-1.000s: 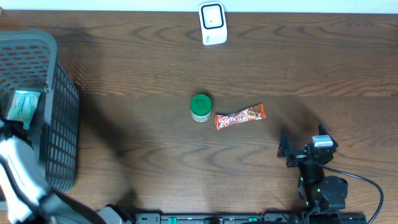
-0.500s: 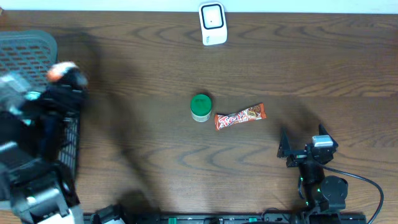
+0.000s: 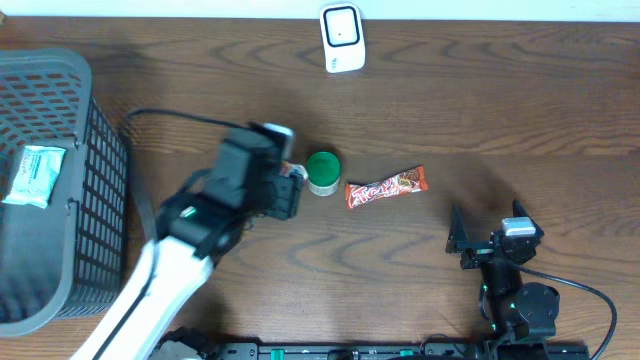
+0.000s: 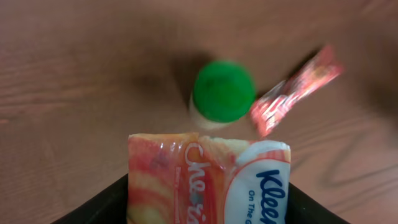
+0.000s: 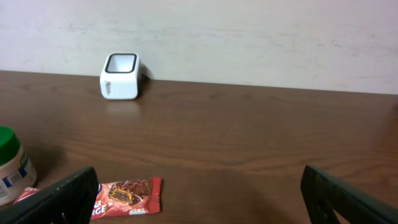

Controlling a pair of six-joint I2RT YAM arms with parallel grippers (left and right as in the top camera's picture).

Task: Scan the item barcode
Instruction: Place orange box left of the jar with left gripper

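Left wrist view: my left gripper (image 4: 208, 198) is clamped on a tissue pack (image 4: 205, 168), with a black finger (image 4: 106, 200) at either side and the jaws at a middling width set by the pack. The pack is orange and pink with a white and blue label. It fills the lower middle of the view, over the wooden table (image 4: 74, 74). Just past its top edge stands a jar (image 4: 222, 91) with a green lid, and a red candy bar (image 4: 297, 87) lies just beside the jar on the right.

From overhead I see the left arm reaching in from the near left corner, its gripper (image 3: 290, 188) just left of the jar (image 3: 322, 172). The white scanner (image 3: 342, 38) sits at the far edge, well apart from the pack. A grey basket (image 3: 100, 150) stands at the left with a pale green packet (image 3: 30, 175) inside it.

My right gripper (image 5: 205, 199) rests at the near right of the table, its fingers (image 5: 65, 196) spread wide with nothing between them. It faces the candy bar (image 5: 127, 194) and, farther off, the scanner (image 5: 120, 76).
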